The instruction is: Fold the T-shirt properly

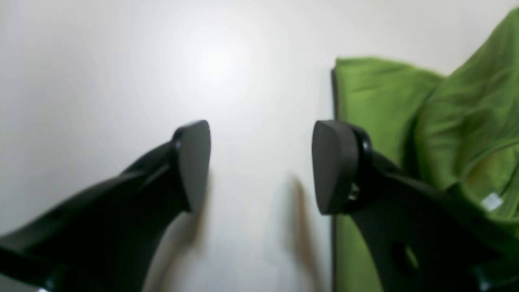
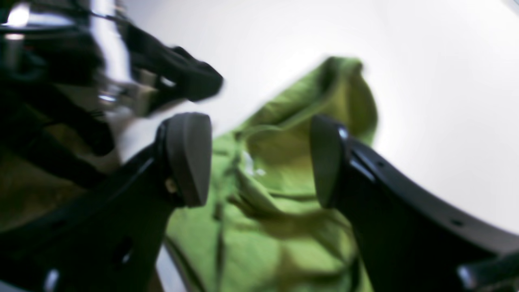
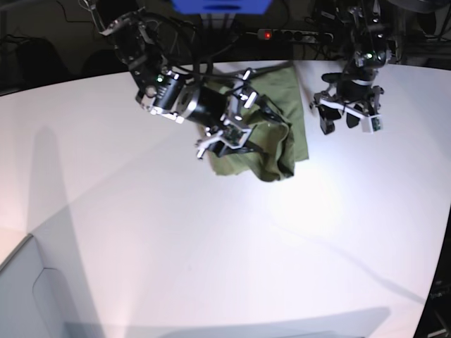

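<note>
The shirt (image 3: 299,105) lies bunched on the table (image 3: 162,246), toward its far side. The right gripper (image 3: 257,127) covers part of it in the base view; its jaws stand apart over the cloth, and whether they touch it I cannot tell. The left gripper (image 3: 349,123) is beside the shirt, jaws apart with nothing between them. Both wrist views cut the shirt off at the bottom, and its folds blur in the right one. A small white patch (image 1: 492,201) on the cloth is too blurred to read.
</note>
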`<control>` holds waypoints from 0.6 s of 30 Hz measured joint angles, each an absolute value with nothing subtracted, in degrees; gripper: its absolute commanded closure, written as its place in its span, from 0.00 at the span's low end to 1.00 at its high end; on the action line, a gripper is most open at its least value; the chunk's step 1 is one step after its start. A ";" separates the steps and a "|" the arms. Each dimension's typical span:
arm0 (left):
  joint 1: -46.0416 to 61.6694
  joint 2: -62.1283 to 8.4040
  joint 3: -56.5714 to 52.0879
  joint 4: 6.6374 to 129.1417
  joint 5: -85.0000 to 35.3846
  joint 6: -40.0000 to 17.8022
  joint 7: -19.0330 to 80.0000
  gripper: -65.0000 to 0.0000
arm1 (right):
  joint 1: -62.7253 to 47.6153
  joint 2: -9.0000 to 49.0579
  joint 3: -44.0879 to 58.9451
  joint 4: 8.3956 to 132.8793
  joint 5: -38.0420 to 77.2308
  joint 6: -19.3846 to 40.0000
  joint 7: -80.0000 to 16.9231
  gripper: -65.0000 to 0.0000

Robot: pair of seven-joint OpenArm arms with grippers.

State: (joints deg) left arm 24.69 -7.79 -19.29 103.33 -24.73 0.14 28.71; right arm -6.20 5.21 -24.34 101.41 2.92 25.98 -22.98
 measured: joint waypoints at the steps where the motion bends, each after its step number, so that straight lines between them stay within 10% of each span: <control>1: 25.04 -7.86 -20.05 103.79 -24.67 -0.05 28.77 0.41 | -6.85 4.95 -22.37 101.38 2.74 25.98 -23.07 0.44; 18: 26.68 -8.08 -31.42 105.12 -24.67 -0.01 28.75 0.41 | -6.92 3.31 -14.85 92.75 2.17 26.02 -23.38 0.29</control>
